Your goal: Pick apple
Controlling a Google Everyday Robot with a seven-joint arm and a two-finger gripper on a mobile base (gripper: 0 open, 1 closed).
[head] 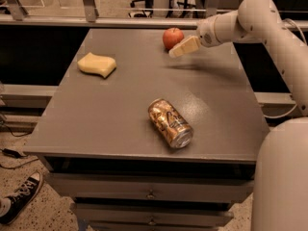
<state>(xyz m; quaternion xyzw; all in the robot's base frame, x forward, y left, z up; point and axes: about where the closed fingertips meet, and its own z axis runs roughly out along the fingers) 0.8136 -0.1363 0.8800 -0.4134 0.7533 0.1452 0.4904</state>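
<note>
The apple (172, 37) is small, round and red-orange, and stands near the far edge of the grey table (120, 105), right of centre. My gripper (179, 49) comes in from the right on the white arm; its cream-coloured fingers (185, 46) hang just right of the apple and slightly in front of it, a little above the table top. The gripper's tip overlaps the apple's lower right side in the camera view; I cannot tell whether it touches.
A yellow wavy sponge (96, 64) lies at the far left of the table. A gold drink can (170, 123) lies on its side near the front edge. The robot's white body (281, 182) fills the lower right. A shoe (19, 203) is on the floor at the lower left.
</note>
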